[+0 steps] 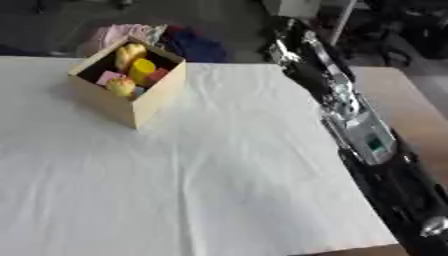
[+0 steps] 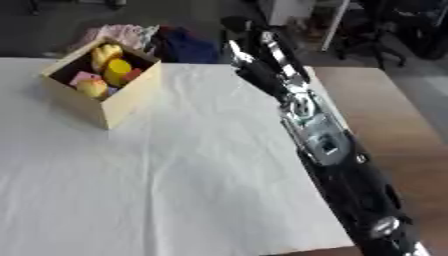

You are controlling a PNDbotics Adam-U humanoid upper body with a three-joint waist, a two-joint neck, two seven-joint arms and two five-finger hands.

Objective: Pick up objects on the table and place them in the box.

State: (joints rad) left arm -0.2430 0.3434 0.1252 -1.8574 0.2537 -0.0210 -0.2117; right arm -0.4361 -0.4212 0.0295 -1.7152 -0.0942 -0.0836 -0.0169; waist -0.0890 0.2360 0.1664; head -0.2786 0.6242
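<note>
Much bare white cloth (image 1: 201, 175) lies between box (image 1: 149, 100) and right hand (image 2: 258, 50).

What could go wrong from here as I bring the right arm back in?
The box sits near the table's far left, already holding several items; a wide sweep of the right arm could knock it. The right robot hand is raised high over the table; if it strays past the far edge near dark clutter on the floor, it might snag something there. The white cloth is creased and could drag if the arm brushes it.
</note>
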